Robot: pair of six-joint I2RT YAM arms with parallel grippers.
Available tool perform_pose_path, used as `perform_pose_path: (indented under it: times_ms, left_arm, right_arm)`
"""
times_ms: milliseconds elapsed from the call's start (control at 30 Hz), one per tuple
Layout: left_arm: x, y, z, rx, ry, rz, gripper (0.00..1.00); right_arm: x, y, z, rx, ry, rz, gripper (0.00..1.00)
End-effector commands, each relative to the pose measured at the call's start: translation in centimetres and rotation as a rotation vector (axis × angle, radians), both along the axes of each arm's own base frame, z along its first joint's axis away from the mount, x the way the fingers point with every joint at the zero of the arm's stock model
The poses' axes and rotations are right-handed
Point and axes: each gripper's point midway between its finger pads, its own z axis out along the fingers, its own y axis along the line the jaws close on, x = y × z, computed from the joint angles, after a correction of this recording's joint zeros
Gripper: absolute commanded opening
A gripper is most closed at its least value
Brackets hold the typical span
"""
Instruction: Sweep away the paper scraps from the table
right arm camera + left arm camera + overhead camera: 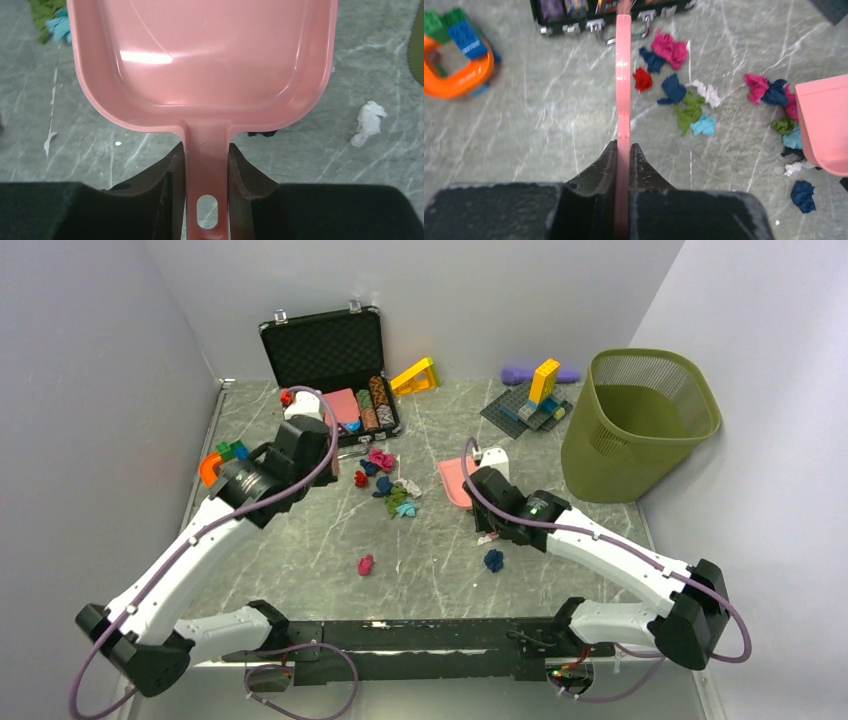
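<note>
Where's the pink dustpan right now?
In the top view the pink dustpan sits right of centre, held in the right hand, between the paper scraps on its left and the green bin.

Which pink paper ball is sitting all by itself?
The magenta scrap lying alone on the table, toward its near edge; the other magenta scraps lie bunched among other colours.

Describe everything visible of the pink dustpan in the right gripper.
The pink dustpan looks like glossy moulded plastic: a shallow tray with raised rounded walls and a flat handle with a hanging hole. The right gripper is shut on the handle. What shows of the tray is empty. Its open mouth faces the bare table toward the back wall.
</note>
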Motion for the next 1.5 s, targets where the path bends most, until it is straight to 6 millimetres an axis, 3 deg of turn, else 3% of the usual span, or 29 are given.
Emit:
perform_pose_path:
  times_ms: [0, 167, 300, 433, 600, 900, 1067, 1333, 1400, 1467]
  left_arm:
    - [3.0, -1.1, 4.9, 0.005, -0.298, -0.107, 0.00]
    - [3.5, -4.7, 5.2, -0.078, -0.235, -0.237, 0.00]
    - [3.6, -9.0, 5.1, -0.181, -0.154, -0.382, 0.00]
    - [3.2, -13.2, 6.5, -0.360, -0.169, -0.519, 0.00]
    - [1.9, -17.9, 7.3, -0.619, -0.145, -0.668, 0.00]
    - [0.2, -27.2, 4.4, -0.892, 0.057, -0.895, 0.00]
    - [-1.1, -32.9, 1.9, -0.969, 0.166, -0.961, 0.00]
    - [-2.9, -42.3, -1.6, -1.060, 0.289, -1.032, 0.00]
    - [-3.0, -44.4, -2.9, -1.065, 0.324, -1.035, 0.00]
    - [-2.7, -46.4, -5.7, -1.036, 0.364, -1.001, 0.00]
  right_arm:
    - [1.5, -0.4, 2.4, 0.049, -0.002, -0.033, 0.00]
    - [3.2, -2.7, 4.3, 0.050, -0.039, -0.161, 0.00]
    - [4.6, -6.4, 6.6, -0.005, -0.093, -0.352, 0.00]
    - [5.0, -9.8, 9.9, -0.059, -0.179, -0.522, 0.00]
    - [5.0, -11.9, 13.7, -0.021, -0.306, -0.606, 0.00]
    - [3.6, -13.7, 21.3, 0.186, -0.529, -0.625, 0.00]
    - [2.7, -14.9, 21.7, 0.186, -0.555, -0.657, 0.00]
    - [2.2, -14.9, 21.5, 0.200, -0.553, -0.638, 0.00]
    - [2.1, -15.0, 21.3, 0.208, -0.551, -0.637, 0.00]
    - [2.0, -14.9, 21.1, 0.218, -0.548, -0.630, 0.00]
